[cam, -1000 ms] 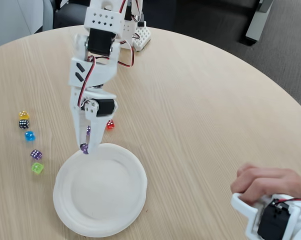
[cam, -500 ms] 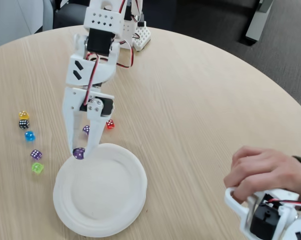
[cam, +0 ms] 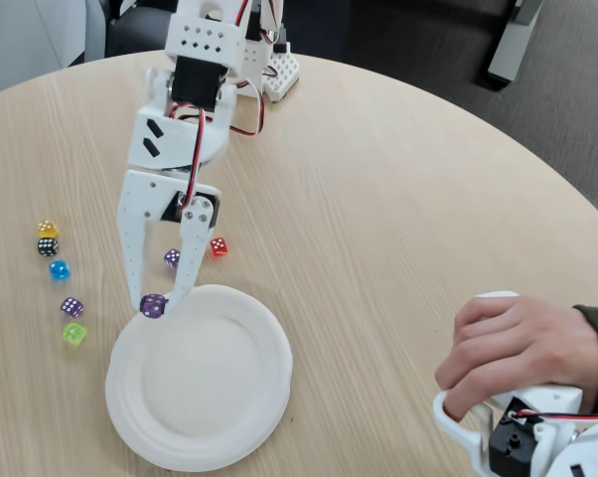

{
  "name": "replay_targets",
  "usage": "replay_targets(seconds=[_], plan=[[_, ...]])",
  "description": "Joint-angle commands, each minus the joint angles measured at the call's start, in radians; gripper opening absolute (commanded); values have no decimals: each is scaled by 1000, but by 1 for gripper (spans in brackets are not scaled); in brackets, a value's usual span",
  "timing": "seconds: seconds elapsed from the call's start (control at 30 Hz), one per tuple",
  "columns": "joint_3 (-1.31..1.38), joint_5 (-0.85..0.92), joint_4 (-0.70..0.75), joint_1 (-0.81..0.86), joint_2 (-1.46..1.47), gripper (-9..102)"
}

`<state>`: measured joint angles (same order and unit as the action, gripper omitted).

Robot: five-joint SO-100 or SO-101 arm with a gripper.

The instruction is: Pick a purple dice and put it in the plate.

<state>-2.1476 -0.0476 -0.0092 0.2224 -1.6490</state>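
we see the white gripper [cam: 154, 305] w/ fingers pinching a purple dice [cam: 153, 306] just over the far-left rim of the plate [cam: 200, 376]. other dice sit left on the table [cam: 398, 199]; a hand [cam: 518, 348] near right.

Dice, eight in all on the fixed view: three purple, namely one purple dice [cam: 153, 305] at the plate rim, one [cam: 172, 258] beside the red, one [cam: 72, 307] at left; one red die [cam: 219, 246]; one yellow [cam: 48, 229]; one black [cam: 48, 246]; one blue [cam: 60, 269]; one green [cam: 74, 333]. Plate [cam: 229, 437]: one. Hand [cam: 518, 353]: one.
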Motion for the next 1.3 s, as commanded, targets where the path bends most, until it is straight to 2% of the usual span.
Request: replay_targets(seconds=[0.0,0.17,0.23,0.6,0.83,1.03,1.27], plan=[[15,-2,-11,6,-6,10],[17,-20,-8,6,-6,12],[17,-49,0,6,-8,0],[-17,-442,25,-9,-126,0],[-89,-637,256,-23,-336,0],[-149,-663,459,-98,-512,0],[-301,-618,583,-152,-721,0]])
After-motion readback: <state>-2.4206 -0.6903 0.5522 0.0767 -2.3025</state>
